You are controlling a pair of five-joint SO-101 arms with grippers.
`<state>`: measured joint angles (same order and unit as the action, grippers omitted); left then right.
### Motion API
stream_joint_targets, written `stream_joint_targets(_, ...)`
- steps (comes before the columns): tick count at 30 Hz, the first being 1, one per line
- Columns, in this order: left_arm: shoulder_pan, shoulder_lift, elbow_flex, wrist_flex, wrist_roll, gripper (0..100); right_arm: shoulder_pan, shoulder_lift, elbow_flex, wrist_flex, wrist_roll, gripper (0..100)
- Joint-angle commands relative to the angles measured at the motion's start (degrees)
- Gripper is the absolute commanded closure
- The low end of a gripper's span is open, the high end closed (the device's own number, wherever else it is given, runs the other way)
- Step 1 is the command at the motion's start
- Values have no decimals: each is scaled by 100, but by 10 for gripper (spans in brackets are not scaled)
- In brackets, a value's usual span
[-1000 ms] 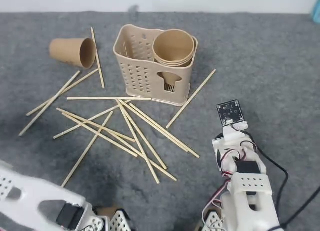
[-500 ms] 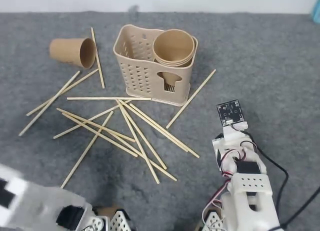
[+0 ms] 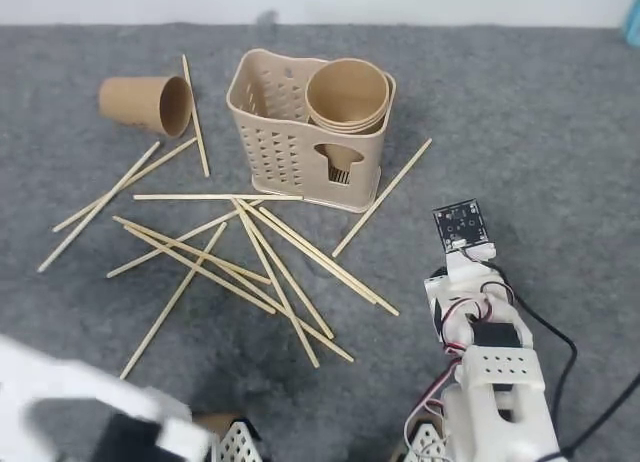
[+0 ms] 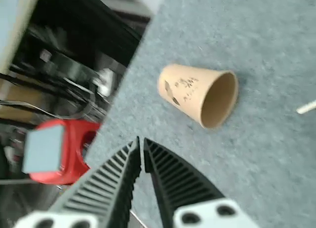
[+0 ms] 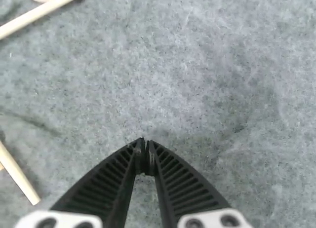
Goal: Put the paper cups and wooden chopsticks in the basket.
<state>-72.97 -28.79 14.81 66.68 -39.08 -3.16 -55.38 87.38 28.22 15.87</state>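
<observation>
Since the earlier frames, only the left arm (image 3: 70, 397) is shifted, at the near left corner of the high view. All else is kept in place on the grey mat (image 3: 540, 132). The right arm (image 3: 487, 362) is set at the front right. The basket (image 3: 290, 147) is stood upright at the back, with stacked paper cups (image 3: 347, 94) nested in its right end. A lone paper cup (image 3: 146, 104) is laid on its side, left of the basket and apart from it. Wooden chopsticks (image 3: 230, 257) are scattered in front. The left gripper (image 4: 141, 141) is held closed and empty well above the mat. The right gripper (image 5: 144, 145) is closed on nothing.
</observation>
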Motion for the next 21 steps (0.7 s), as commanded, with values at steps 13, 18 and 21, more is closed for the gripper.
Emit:
stream_joint_targets(13, -79, -3437, 5182, -3710, -993, 809, -13, -136, -18, -110, 79, 989)
stream_joint_targets(18, -176, -3437, 5314, -3710, -1169, 809, -13, -136, -18, -101, 79, 989)
stream_joint_targets(21, -211, -3297, 5323, -4009, -1160, 809, -13, -136, -18, -101, 79, 989)
